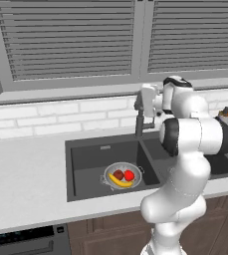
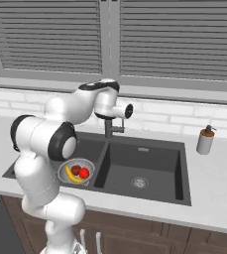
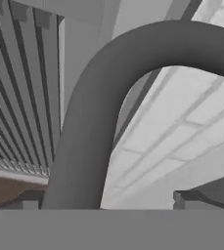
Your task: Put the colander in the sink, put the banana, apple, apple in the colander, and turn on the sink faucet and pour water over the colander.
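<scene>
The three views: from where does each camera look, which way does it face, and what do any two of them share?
Left base view: behind the arm on its left, facing forward and down at the sink; the white arm rises lower right.
Right base view: behind on its right, same direction; the arm rises lower left.
Hand view: on the hand, looking along the open gripper at the sink faucet, close up.
Shared: both base views show the colander holding the banana and the apples.

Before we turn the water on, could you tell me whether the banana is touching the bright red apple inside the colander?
Touching: in the left base view the banana lies against the underside of the bright red apple in the colander, with no gap visible.
</scene>
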Robot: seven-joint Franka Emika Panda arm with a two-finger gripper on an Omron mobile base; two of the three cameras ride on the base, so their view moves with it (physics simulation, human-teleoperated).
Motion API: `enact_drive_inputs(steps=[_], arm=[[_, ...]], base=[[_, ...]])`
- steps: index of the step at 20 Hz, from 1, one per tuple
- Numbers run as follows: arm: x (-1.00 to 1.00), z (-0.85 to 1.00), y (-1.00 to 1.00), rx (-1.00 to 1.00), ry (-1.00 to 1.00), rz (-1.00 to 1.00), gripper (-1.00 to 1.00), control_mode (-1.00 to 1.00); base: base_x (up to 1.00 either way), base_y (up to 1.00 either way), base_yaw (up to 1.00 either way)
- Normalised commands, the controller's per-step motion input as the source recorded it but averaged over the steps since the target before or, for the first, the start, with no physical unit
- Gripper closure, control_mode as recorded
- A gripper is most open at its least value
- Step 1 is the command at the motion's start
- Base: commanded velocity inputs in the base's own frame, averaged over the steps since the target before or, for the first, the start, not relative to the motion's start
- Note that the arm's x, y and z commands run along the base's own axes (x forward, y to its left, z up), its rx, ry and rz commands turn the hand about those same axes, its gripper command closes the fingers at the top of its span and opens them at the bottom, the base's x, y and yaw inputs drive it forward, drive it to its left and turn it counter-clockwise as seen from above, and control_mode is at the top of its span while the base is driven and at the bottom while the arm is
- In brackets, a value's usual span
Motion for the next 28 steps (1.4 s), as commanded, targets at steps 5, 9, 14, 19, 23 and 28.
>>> enact_drive_inputs(steps=[5, 9, 14, 19, 23, 28], arm=[[0.27, 0.00, 0.20, 0.00, 0.03, -0.48, -1.00, -1.00], [0.26, 0.00, 0.19, 0.00, 0.02, -0.45, -1.00, -1.00], [0.08, 0.03, 0.10, 0.00, 0.04, -0.38, -1.00, -1.00], [0.04, 0.08, 0.00, 0.00, 0.08, -0.28, -1.00, -1.00], [0.20, 0.05, 0.01, 0.00, 0.16, -0.26, -1.00, -1.00], [0.18, 0.04, 0.06, 0.00, 0.13, -0.25, -1.00, -1.00]], base=[[0.00, 0.00, 0.00], [0.00, 0.00, 0.00], [0.00, 0.00, 0.00], [0.00, 0.00, 0.00], [0.00, 0.00, 0.00], [0.00, 0.00, 0.00]])
